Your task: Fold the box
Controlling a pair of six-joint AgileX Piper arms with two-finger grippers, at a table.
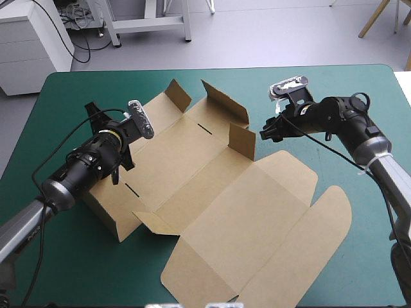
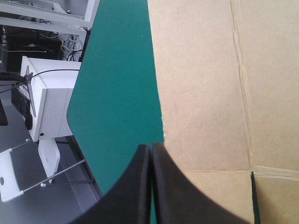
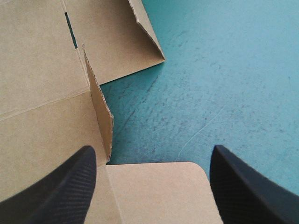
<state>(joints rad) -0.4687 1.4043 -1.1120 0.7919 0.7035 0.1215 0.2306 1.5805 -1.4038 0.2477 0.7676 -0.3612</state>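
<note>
I see the box [image 1: 212, 186] lying opened out across the middle of the teal-green surface [image 1: 70, 269], with its lid [image 1: 276, 237] flat toward the near right. The wall [image 1: 106, 212] on the box's left side stands raised, and short flaps [image 1: 243, 140] stand up along the far side. My left gripper [image 2: 150, 151] is pinched to a single point, its tip right at the box's left edge. I see no board between the black fingers. My right gripper [image 3: 153, 154] is spread wide and holds nothing. It hovers at the box's far right side, where one upright flap [image 3: 100, 112] stands just ahead of one finger. A rounded corner of flat board lies between the two fingers.
</note>
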